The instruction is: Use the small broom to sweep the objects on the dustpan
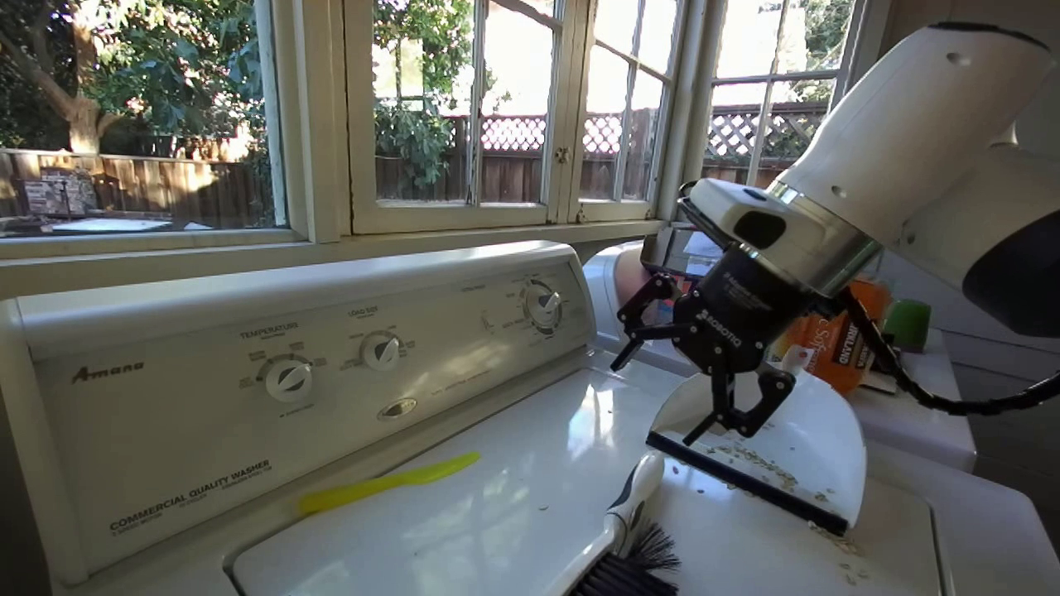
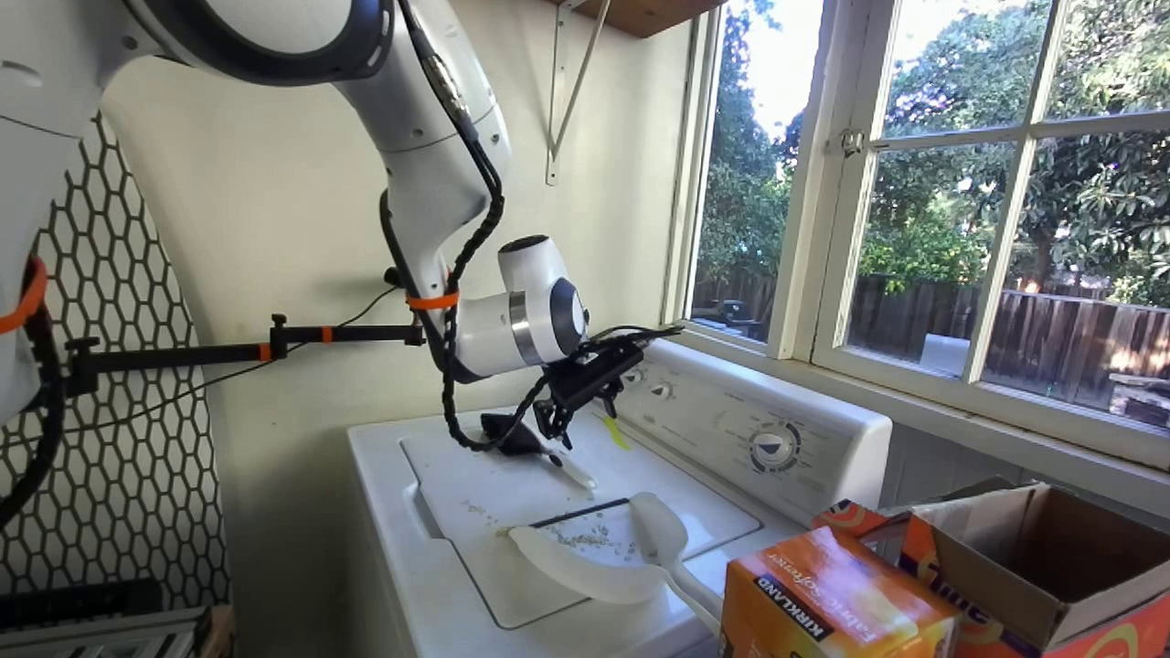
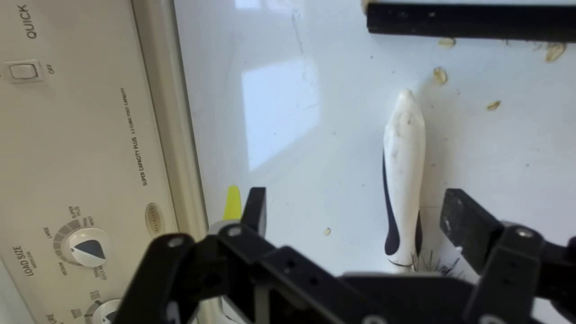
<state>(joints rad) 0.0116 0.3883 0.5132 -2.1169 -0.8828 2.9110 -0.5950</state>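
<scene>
Nearest the camera in the wrist view, one black gripper (image 3: 353, 207) spreads its two fingers wide apart, nothing clamped between them. Beyond the gap lies one small broom (image 3: 405, 180), its white handle pointing toward the black lip of one dustpan (image 3: 472, 21); that line-up suggests a grasp is meant, one finger either side of the handle. At least five pale flakes (image 3: 440, 75) lie loose on the broom's side of the dustpan's lip.

Closest in an exterior view, the broom's dark bristles are at its end farther from the dustpan, over one washer (image 1: 464, 530). The dustpan lies flat with its lip toward the broom, presumably so flakes can be brushed straight in; many, too small to count, are inside. Well apart from the dustpan, one yellow utensil (image 1: 389, 482) lies near the washer's three knobs (image 1: 382, 351), likely kept out of the way.

At the dustpan's handle end, in an exterior view, stand one Kirkland box (image 2: 841, 585) and one open-topped carton (image 2: 996, 594), both orange, probably only stored there. The gripper hangs on the broom's side of the dustpan, above the broom.
</scene>
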